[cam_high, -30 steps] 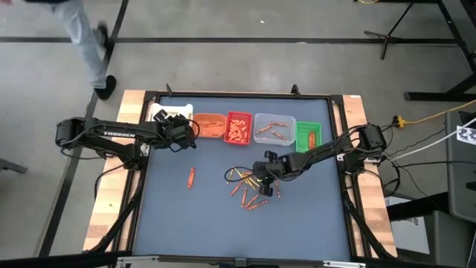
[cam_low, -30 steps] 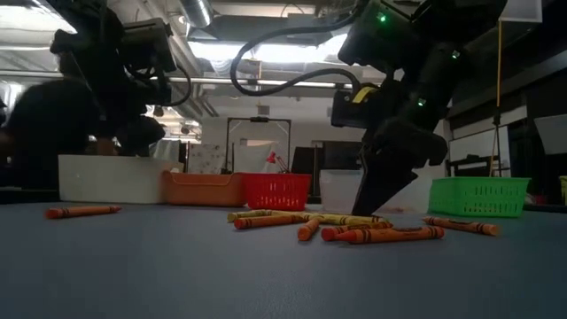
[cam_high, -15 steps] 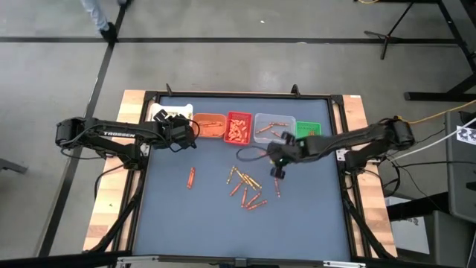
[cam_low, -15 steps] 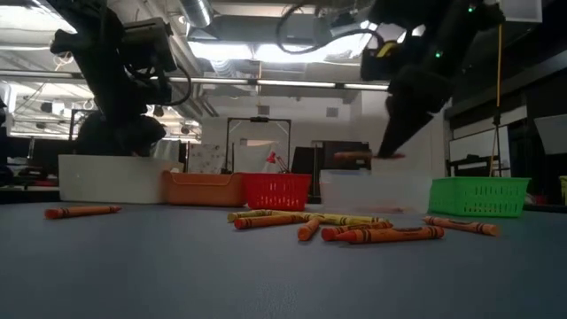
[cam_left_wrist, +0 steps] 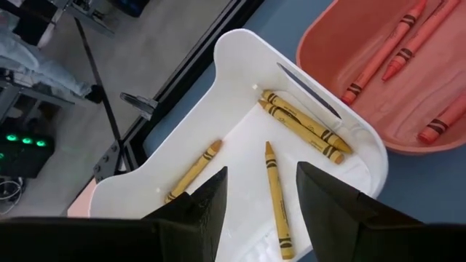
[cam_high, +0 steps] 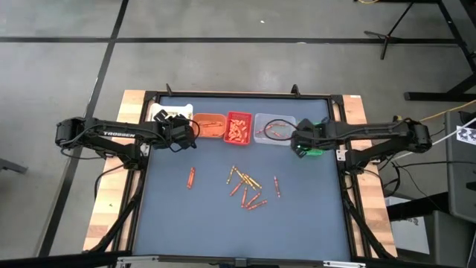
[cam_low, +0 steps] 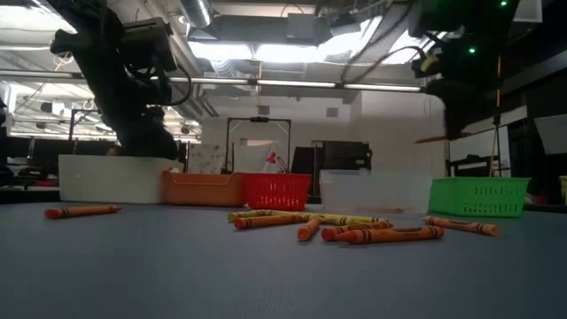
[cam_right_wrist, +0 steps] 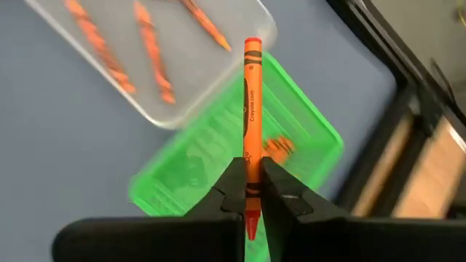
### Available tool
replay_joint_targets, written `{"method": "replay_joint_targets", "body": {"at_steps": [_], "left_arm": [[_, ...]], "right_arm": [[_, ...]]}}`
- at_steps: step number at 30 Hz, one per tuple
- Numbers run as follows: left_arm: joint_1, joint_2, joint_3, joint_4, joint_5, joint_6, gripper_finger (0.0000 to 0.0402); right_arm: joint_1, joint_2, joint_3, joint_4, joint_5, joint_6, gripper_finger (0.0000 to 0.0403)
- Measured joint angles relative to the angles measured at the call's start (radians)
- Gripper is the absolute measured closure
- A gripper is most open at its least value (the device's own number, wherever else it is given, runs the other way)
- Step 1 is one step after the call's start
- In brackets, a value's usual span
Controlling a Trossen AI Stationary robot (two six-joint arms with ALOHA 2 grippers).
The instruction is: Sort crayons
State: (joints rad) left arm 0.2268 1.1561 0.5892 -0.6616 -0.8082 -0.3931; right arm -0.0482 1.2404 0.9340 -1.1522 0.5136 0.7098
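The right end effector has lifted an orange crayon off the worktop, gripping it above the green bin; the drop looks next. The left end effector hangs open over the white bin.

- White bin at the left end of the far row, directly under the left-hand side's reach.
- Orange bin just beside it.
- Red bin next, mid-row.
- Clear bin touching the green one's corner.
- Green bin at the right end, below the right-hand side's reach.
- Blue-grey table, dark-framed, on wooden boards.
- Grey floor around, with black lines.
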Motion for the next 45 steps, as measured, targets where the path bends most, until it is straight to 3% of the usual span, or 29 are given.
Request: {"method": "replay_joint_targets", "body": {"at_steps": [5,28,39,45], "left_arm": [[0.000,0.000,0.000,0.000,0.014,0.000,0.0253],[0.000,0.000,0.000,0.000,0.014,0.000,0.0253],[0.000,0.000,0.000,0.003,0.014,-0.012,0.0253],[0.000,0.000,0.000,0.038,0.014,-0.019,0.0253]], "right_arm": [[-0.005,0.000,0.000,-0.088,-0.005,0.069,0.0384],[-0.005,0.001,0.000,-0.083,-0.009,0.067,0.0381],[-0.005,0.001,0.000,-0.080,-0.008,0.067,0.0282],[-0.005,0.001,0.000,-0.078,-0.008,0.067,0.0263]]}}
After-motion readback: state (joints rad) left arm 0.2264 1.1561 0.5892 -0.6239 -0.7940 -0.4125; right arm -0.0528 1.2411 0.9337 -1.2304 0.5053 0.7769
